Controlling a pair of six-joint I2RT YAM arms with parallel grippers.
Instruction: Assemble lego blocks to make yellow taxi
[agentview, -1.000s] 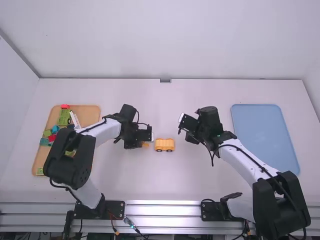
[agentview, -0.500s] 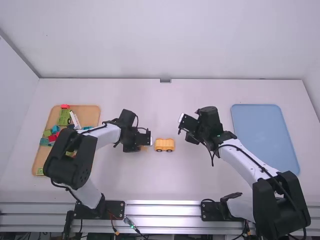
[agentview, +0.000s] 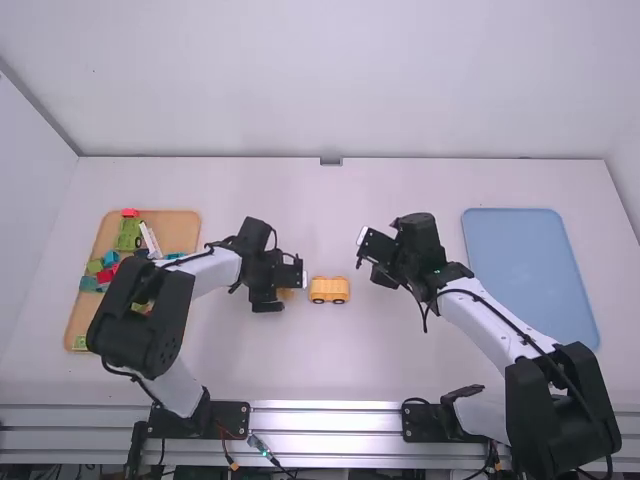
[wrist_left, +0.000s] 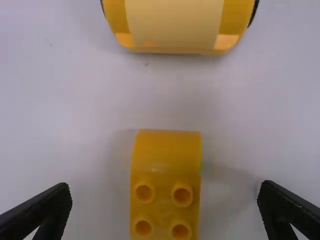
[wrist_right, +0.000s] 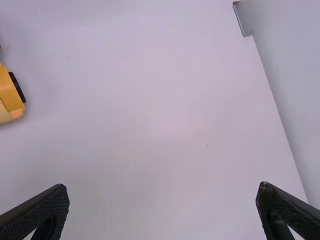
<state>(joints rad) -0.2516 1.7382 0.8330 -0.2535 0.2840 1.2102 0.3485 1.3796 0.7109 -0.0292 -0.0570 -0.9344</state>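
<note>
Left fingers (wrist_left: 50, 207): spread, empty; curved yellow block (wrist_left: 164, 175) between them, untouched, on surface (agentview: 300, 360). Uneven closing may skew or tip it. Wheeled yellow body (agentview: 329, 290) near, 3 o'clock of block (high view); a nudge could roll it, costing alignment. Right fingers (wrist_right: 50, 205): parted, empty, farther out, 2 o'clock.

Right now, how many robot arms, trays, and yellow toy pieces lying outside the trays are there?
Robot arms: 2 (left arm, right arm)
Trays: 2 (tan tray, blue tray)
Yellow pieces outside the trays: 2 (wheeled piece, studded block)
Total: 6
</note>
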